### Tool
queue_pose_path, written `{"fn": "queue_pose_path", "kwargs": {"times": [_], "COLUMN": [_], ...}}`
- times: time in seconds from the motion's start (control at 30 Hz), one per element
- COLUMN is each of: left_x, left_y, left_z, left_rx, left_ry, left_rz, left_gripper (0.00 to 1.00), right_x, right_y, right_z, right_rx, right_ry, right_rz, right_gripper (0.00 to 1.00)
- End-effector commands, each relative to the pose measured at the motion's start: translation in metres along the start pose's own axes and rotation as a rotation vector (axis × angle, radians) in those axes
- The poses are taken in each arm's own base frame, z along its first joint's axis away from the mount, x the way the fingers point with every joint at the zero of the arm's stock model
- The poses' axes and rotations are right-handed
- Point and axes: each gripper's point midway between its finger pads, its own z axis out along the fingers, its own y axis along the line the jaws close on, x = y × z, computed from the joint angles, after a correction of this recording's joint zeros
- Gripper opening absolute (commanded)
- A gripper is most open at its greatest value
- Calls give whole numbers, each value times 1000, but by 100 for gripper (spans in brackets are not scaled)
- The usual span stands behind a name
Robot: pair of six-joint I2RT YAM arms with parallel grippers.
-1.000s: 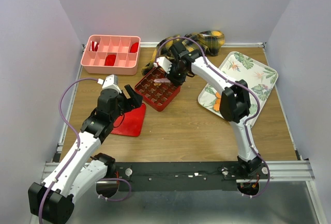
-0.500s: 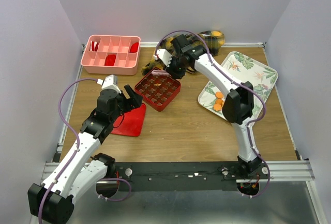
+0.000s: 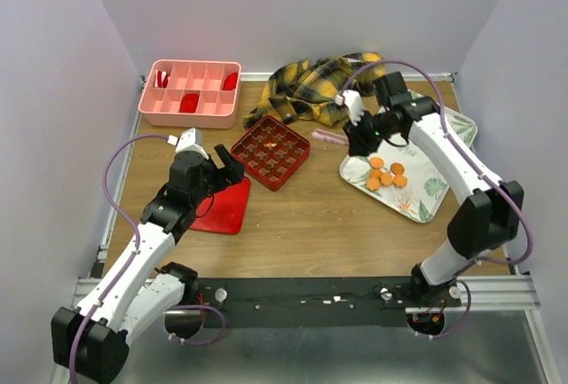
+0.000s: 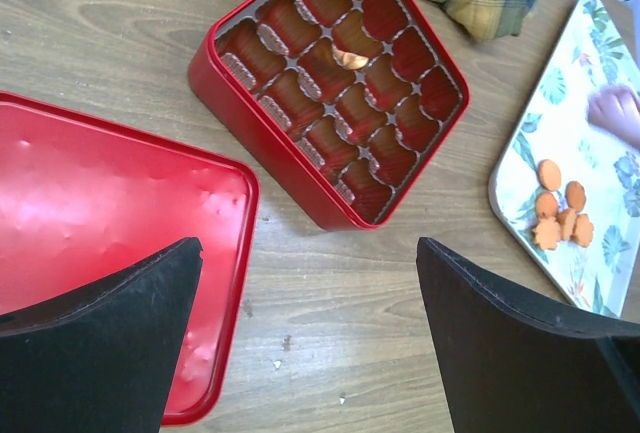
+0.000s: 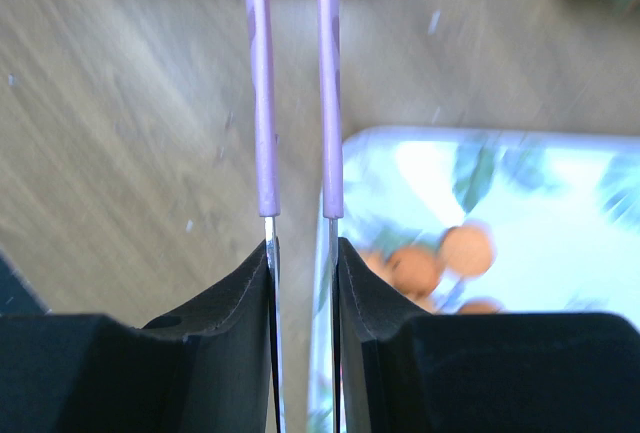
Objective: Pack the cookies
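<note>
Several small orange cookies (image 3: pixel 386 173) lie clustered on the floral tray (image 3: pixel 430 198); they also show in the left wrist view (image 4: pixel 560 215) and, blurred, in the right wrist view (image 5: pixel 415 265). One cookie (image 4: pixel 350 58) lies in a cell of the open red gridded box (image 3: pixel 271 152). My right gripper (image 3: pixel 358 134) is shut on purple-tipped tongs (image 5: pixel 262 103) at the tray's left edge, with the tong tips (image 3: pixel 328 137) pointing left over the wood. My left gripper (image 3: pixel 222 169) is open and empty above the red lid (image 3: pixel 222 211).
A pink compartment organizer (image 3: pixel 191 116) with dark-red pieces stands at the back left. A yellow plaid cloth (image 3: pixel 324 78) is bunched at the back centre. The walls close in on three sides.
My right arm has swung from over the red box rightward to the tray's left edge, carrying the tongs. The plaid cloth and the cookies are now uncovered. The left arm has stayed still.
</note>
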Motion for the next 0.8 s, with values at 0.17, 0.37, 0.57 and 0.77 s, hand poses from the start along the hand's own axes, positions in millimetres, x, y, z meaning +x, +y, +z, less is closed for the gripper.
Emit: {"fn": "queue_pose_path", "kwargs": {"times": [0.17, 0.37, 0.57, 0.77], "left_x": [2, 8, 12, 19], "left_y": [-5, -7, -4, 1], "left_z": [17, 21, 16, 12], "left_rx": [30, 41, 43, 45], "left_ry": [19, 48, 44, 35], "left_rz": [-10, -24, -39, -64], "left_gripper": [99, 99, 99, 99], "right_x": [140, 184, 210, 221], "right_y": [-17, -32, -55, -64], "right_z": [-30, -41, -61, -65], "right_rx": [156, 230, 312, 300], "right_ry": [110, 172, 207, 223], "right_rz": [354, 443, 484, 471], "right_gripper": [36, 38, 39, 40]}}
